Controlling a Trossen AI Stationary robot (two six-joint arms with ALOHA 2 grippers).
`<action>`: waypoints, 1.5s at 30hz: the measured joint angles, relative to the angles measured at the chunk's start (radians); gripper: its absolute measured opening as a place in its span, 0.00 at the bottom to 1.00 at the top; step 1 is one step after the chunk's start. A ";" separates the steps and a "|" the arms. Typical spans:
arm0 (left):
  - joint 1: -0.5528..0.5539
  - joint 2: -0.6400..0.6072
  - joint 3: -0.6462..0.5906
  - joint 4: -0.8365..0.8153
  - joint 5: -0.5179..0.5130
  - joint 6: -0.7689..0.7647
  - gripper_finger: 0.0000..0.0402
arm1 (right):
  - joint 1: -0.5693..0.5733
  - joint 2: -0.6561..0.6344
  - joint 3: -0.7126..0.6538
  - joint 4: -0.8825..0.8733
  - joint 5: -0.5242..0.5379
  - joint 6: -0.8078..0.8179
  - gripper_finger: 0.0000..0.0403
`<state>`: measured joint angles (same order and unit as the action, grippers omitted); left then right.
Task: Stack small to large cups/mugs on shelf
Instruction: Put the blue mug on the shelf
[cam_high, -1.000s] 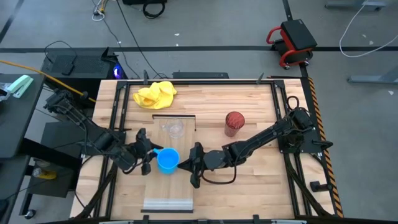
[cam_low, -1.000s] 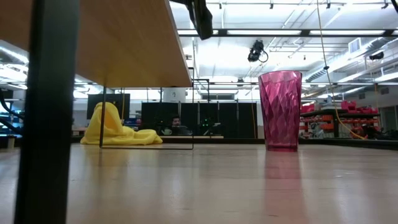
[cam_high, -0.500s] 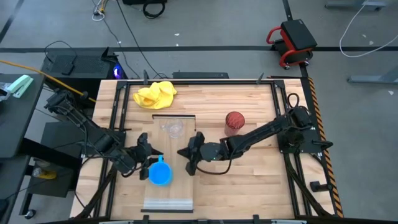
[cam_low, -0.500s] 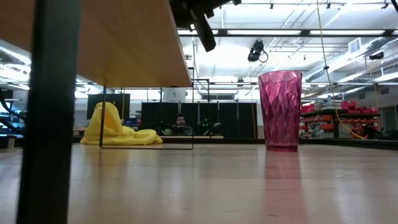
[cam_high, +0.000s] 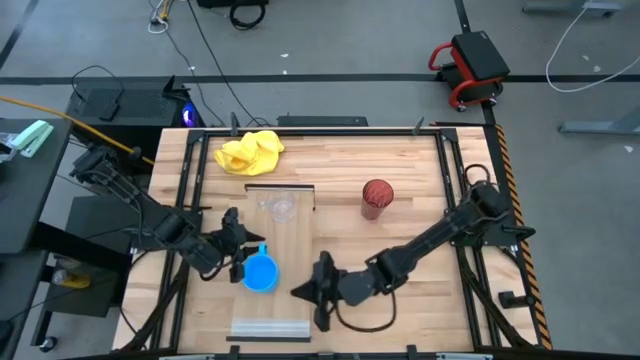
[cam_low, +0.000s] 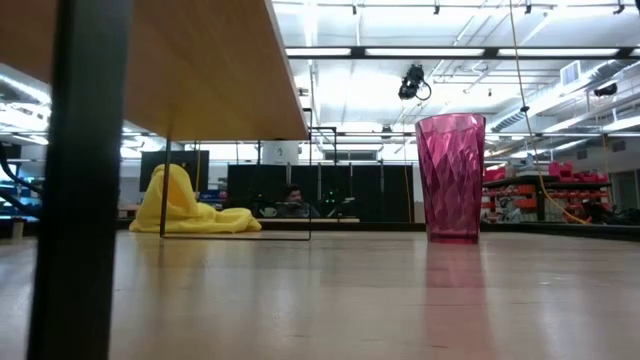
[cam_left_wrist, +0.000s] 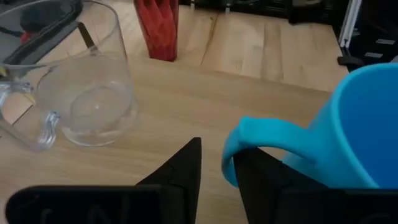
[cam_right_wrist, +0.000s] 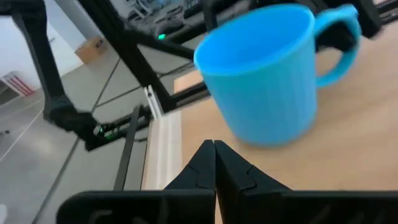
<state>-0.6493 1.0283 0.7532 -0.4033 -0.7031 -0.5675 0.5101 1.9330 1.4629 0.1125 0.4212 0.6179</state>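
Right end effector (cam_high: 303, 291) withdrew; wrist view shows mug (cam_right_wrist: 264, 73).

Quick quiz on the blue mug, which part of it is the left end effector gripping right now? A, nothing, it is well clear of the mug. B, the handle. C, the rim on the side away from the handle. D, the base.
B: in the left wrist view the left end effector has its fingers either side of the blue mug handle.
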 joint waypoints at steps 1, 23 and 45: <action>0.005 0.000 0.000 0.002 0.000 0.005 0.26 | -0.004 0.017 0.022 0.000 -0.003 -0.005 0.01; 0.023 -0.001 0.000 0.038 0.012 0.004 0.27 | -0.058 0.233 0.288 -0.077 0.028 -0.038 0.01; -0.013 -0.001 0.000 0.018 0.135 -0.008 0.26 | -0.015 0.202 0.288 -0.271 0.153 0.045 0.01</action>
<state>-0.6622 1.0275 0.7528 -0.3857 -0.5679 -0.5755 0.4952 2.1348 1.7508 -0.1585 0.5742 0.6631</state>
